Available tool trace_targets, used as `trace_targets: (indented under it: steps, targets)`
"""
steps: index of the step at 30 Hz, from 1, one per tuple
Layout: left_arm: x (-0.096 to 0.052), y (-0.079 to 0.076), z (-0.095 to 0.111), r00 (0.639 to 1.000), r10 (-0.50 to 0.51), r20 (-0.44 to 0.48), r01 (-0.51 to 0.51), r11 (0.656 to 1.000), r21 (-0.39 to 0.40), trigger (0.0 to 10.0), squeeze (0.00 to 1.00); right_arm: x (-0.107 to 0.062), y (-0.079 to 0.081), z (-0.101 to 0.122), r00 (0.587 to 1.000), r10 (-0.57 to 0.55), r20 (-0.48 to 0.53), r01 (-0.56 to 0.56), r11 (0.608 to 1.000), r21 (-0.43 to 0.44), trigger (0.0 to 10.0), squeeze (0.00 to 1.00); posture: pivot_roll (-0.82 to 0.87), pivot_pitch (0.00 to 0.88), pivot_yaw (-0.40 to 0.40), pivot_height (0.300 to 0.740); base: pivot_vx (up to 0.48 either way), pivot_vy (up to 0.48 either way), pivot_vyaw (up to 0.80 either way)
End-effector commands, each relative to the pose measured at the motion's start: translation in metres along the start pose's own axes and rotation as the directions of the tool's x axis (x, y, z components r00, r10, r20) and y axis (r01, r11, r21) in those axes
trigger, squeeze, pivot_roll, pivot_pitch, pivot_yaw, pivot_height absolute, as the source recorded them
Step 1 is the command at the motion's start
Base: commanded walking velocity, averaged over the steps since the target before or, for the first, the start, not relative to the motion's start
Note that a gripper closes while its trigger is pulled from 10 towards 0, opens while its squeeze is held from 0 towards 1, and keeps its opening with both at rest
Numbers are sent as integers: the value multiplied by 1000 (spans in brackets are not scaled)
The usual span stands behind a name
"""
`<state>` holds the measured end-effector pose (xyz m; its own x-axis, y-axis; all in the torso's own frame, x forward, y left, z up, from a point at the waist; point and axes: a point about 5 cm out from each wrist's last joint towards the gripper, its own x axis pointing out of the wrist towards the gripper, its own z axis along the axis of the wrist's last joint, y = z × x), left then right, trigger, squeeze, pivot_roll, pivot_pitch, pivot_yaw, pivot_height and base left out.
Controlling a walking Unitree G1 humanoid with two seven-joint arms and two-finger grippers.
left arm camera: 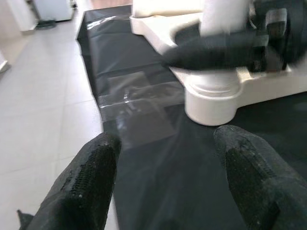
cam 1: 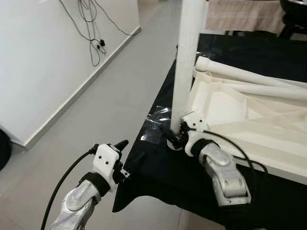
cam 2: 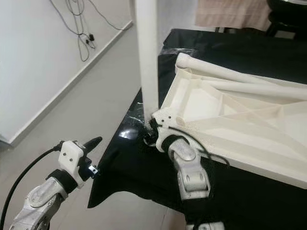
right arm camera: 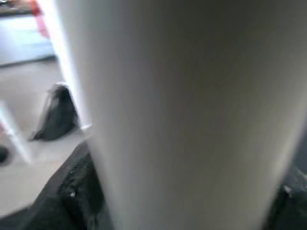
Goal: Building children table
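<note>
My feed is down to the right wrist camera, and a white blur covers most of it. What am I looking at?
Observer: A white table leg, standing upright at the corner of the upturned tabletop. The right gripper is clamped on its base.
Operator: What does the tabletop rest on?
Observer: A black cloth spread over a work table.
Operator: Where's the other arm?
Observer: The left gripper hovers open at the cloth's edge, pointing toward the leg.
Operator: Other legs?
Observer: Two more legs lie across the tabletop.
</note>
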<state>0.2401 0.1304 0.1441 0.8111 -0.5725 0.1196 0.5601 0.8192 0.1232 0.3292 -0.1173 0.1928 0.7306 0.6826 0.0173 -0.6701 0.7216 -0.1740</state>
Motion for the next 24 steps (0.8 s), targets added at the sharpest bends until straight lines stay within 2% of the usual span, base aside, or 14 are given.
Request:
trace_targets:
  steps: [1,2,5,6,10,12,13,14,15,19,22,24]
  targets:
    - [-4,0,-6,1000,8,-24,-8,1000,-11,10000,0,3,4,-1,995,97,13,-97,995,1,10000,0,57,182,48,740,0,0,0]
    - [-4,-2,-5,1000,5,-22,-6,1000,-12,10000,0,5,-3,2,984,177,6,-177,984,-24,10000,0,61,186,44,740,0,0,0]
    - [-5,-3,-5,1000,4,-21,-4,1000,-13,10000,0,7,-7,3,973,231,-3,-231,973,-25,10000,0,63,188,42,740,0,0,0]
    - [-5,-4,-4,1000,3,-19,-3,1000,-14,10000,0,12,-10,4,953,303,-17,-303,953,-21,10000,0,77,197,36,740,0,0,0]
    - [-6,-7,-3,1000,2,-16,-3,1000,-14,10000,0,24,-15,8,926,378,-21,-378,926,4,10000,0,86,205,33,740,0,0,0]
    - [-6,-7,-3,1000,2,-16,-3,1000,-14,10000,0,24,-15,8,926,378,-21,-378,926,4,10000,0,86,205,33,740,0,0,0]
    - [-7,-9,-2,1000,2,-16,-3,1000,-14,10000,0,29,-17,10,919,393,-27,-393,920,8,4549,0,93,211,30,740,0,0,0]
    - [-7,-9,-2,1000,2,-16,-3,1000,-14,10000,0,29,-17,10,919,393,-27,-393,920,8,4549,0,93,211,30,740,0,0,0]
    - [-8,-10,-2,1000,2,-15,-2,1000,-15,10000,0,32,-22,10,919,392,-34,-391,920,28,0,0,99,223,23,740,0,0,0]
    - [-9,-12,0,1000,3,-15,-3,1000,-16,10000,0,33,-31,11,919,392,-40,-390,919,56,0,0,99,231,21,740,0,0,0]
    - [-10,-13,0,1000,5,-13,-5,1000,-19,10000,0,26,-38,8,923,383,-38,-380,923,69,0,0,89,240,21,740,0,0,0]
    - [-10,-13,0,1000,6,-12,-6,1000,-22,10000,0,15,-42,1,926,374,-44,-371,926,66,0,0,79,243,23,740,0,0,0]
